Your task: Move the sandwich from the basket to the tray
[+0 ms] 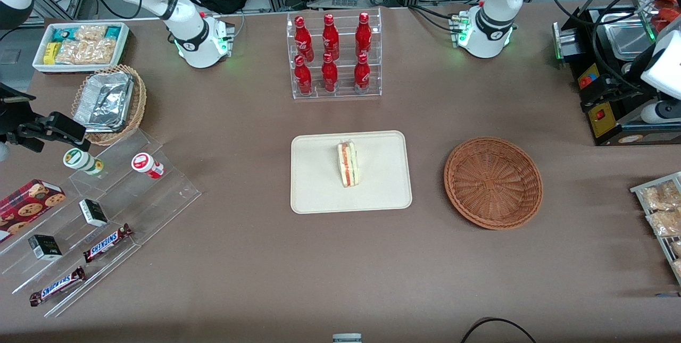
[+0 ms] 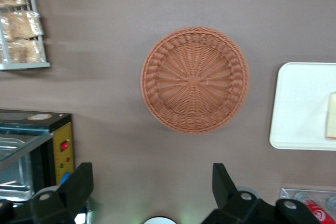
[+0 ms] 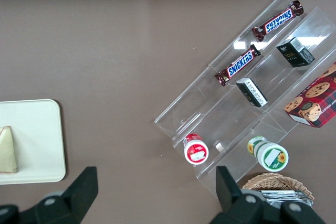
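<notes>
The sandwich lies on the tray, a little toward the bottle rack's side of the tray's middle, and nothing touches it. It is a slim wedge of pale, soft-looking bread resting with its layered cut face up, so the orange-red and green filling shows as stripes running its whole length. Its long axis runs from the tray's edge nearest the bottle rack toward the edge nearest the front camera, in line with the tray's short sides. The tray is a smooth, matte, cream rectangle with rounded corners and a low raised rim, flat on the brown tablecloth. The basket sits beside the tray toward the working arm's end of the table, apart from it: a round, shallow bowl of reddish-brown wicker, its weave radiating from the centre to a braided rim, with nothing in it. The gripper hangs well above the table, looking down on the basket, with its two dark fingers spread wide and holding nothing. The rack is clear stepped plastic holding glossy red bottles.
</notes>
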Available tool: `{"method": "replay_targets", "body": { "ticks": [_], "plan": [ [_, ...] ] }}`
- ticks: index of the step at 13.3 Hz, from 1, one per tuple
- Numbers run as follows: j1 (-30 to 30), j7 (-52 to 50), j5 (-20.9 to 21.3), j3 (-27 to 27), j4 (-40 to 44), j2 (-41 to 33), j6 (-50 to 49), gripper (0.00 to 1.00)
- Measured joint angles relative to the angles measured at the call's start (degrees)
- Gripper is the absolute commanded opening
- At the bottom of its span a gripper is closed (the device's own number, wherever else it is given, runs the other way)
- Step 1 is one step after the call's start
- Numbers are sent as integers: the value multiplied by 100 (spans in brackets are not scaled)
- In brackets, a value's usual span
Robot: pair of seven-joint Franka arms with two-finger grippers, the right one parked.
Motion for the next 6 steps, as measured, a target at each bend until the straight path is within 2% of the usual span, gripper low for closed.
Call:
{"method": "replay_targets", "body": {
  "ticks": [2,6],
  "plan": [
    [10,9,-231,212,0,4,118,100],
    [16,14,-257,282,0,9,278,100]
  ]
}}
